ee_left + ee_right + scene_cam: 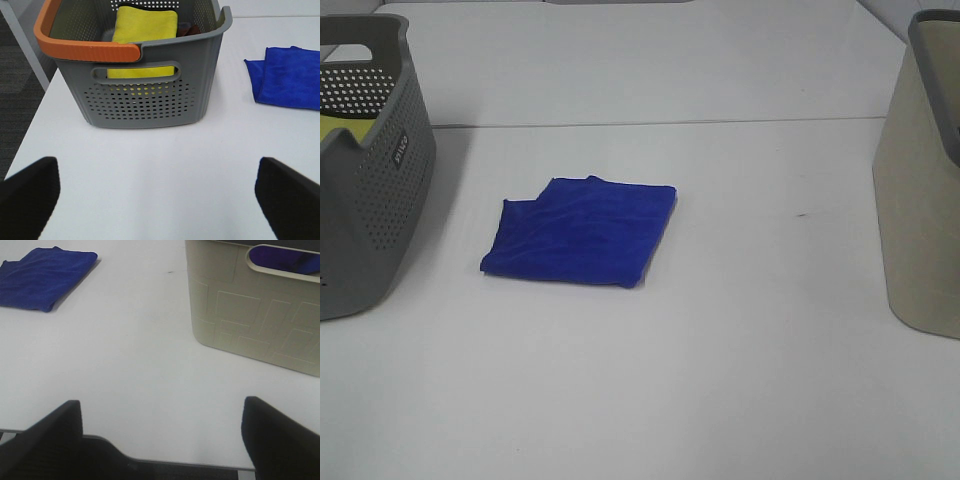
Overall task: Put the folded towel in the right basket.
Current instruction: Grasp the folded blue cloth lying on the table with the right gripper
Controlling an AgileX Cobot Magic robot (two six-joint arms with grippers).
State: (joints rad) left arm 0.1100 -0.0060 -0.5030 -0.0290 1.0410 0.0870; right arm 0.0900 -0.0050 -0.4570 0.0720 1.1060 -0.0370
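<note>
A folded blue towel (580,232) lies flat on the white table, left of centre. It also shows in the left wrist view (289,76) and the right wrist view (42,277). The right basket (925,180) is beige and stands at the table's right edge; in the right wrist view (250,310) something blue shows through its handle hole. Neither gripper appears in the high view. My left gripper (157,195) is open and empty over the table's near left, in front of the grey basket. My right gripper (162,432) is open and empty near the table's front edge.
A grey perforated basket (365,190) with an orange handle (82,47) stands at the left and holds a yellow towel (142,30). A seam in the table (660,123) runs across behind the towel.
</note>
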